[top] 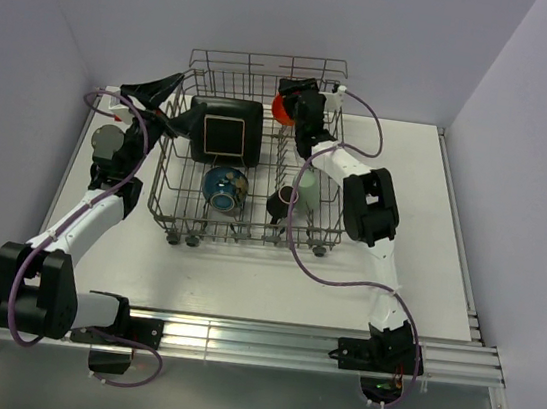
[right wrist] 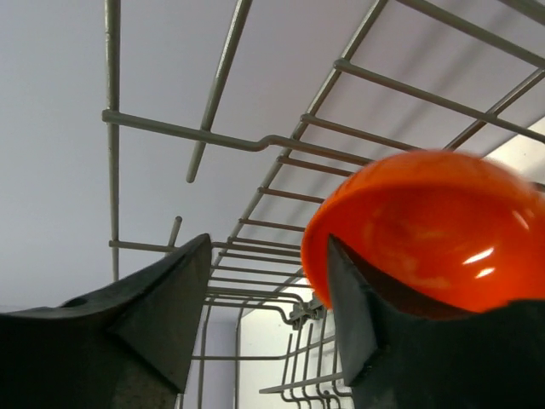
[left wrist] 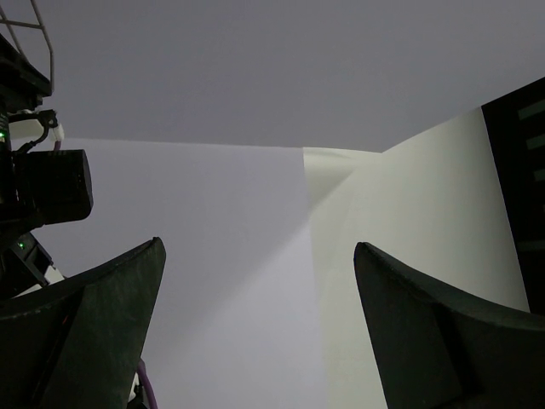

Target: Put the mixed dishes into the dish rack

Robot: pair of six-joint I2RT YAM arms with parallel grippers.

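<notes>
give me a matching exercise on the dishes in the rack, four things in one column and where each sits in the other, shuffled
Things:
1. black square plate
2. blue bowl
3. orange bowl
4. dark mug

Places in the dish rack:
A. near side, right half, beside the pale green cup
B. far side, next to the right gripper
C. far side, left half
D. near side, just in front of the plate

Pairs: 1-C, 2-D, 3-B, 4-A

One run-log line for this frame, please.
left tool: open, empty | right tool: open, small orange bowl beside one finger, at dish rack back | racked: black square plate, blue round bowl, dark mug
</notes>
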